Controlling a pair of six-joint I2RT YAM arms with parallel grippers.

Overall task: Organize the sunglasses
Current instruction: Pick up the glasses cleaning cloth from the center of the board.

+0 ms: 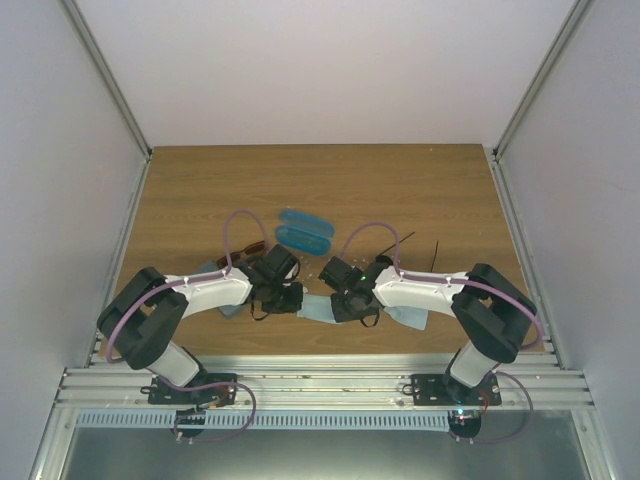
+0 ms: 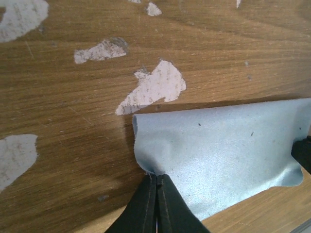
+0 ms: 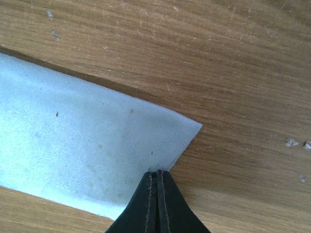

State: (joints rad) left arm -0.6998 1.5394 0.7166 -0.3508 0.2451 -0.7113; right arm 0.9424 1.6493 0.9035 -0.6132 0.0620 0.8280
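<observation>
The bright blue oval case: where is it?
The bright blue oval case lies in the top view near the middle of the table, just beyond the grey-blue cloth between my grippers.

My left arm and right arm each have a smooth white forearm shell and chunky black joint housings. A thin lilac cable arcs out of each arm, and another curls beside each black base plate. A small green light glows on the right wrist. My left end effector and right end effector are matte black, each with two tapering fingers edged with pale seam lines.
</observation>
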